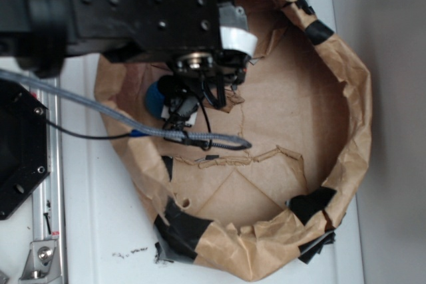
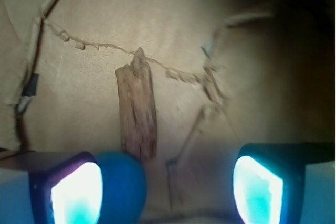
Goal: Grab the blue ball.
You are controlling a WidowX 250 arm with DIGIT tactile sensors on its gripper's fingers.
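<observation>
Straddling the blue ball (image 2: 118, 187), the hand (image 2: 168, 190) sits wide open, ball hugging one finger (image 2: 73, 192); I'd nudge sideways to center it before clamping, avoiding the wood scrap (image 2: 137, 111).

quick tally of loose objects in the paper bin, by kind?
Blue ball: 1
Brown wood scrap: 1
Total: 2
Both lie on the floor of the paper bin. In the wrist view the ball sits by one finger of the open tool, with the wood scrap just beyond it.
</observation>
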